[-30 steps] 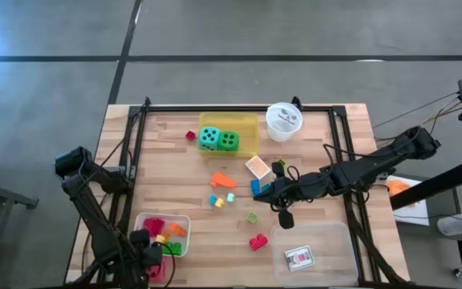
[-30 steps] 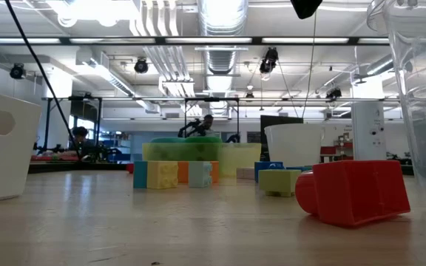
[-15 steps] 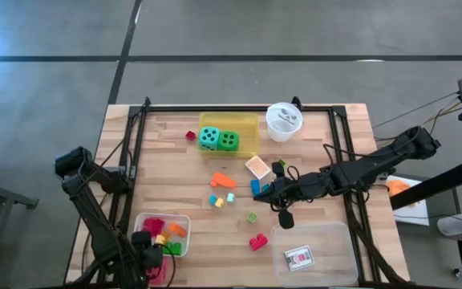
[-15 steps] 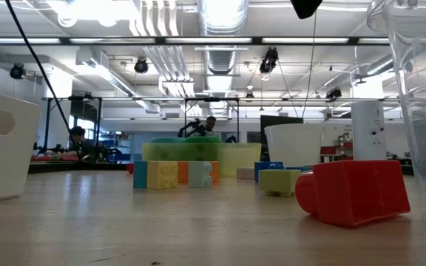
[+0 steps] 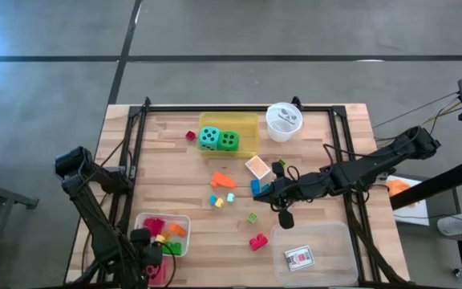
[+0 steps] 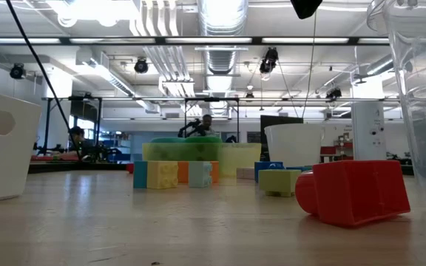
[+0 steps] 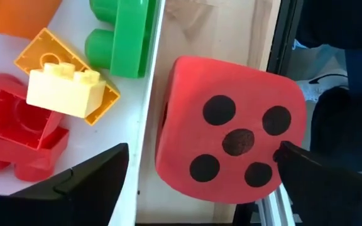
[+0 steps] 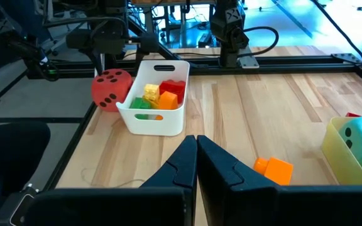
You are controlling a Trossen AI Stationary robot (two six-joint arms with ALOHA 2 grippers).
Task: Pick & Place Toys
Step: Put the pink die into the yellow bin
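The left gripper [image 7: 200, 172] is hanging with its fingers spread wide and gripping nothing, the red die [image 7: 231, 141] sitting between them just outside the white tray [image 7: 144, 125] that is holding red, yellow and green blocks [image 7: 65, 91]. The right gripper [image 8: 197, 157] is hovering over mid-table, fingers pressed together and empty, with an orange block [image 8: 272, 169] lying just ahead of it.

Both arms are matte black, built of slim jointed segments with rounded housings. The right arm [image 5: 367, 170], at the frame's right, carries looping black cables. Its tool [image 8: 196, 164] has two tapered black fingers.
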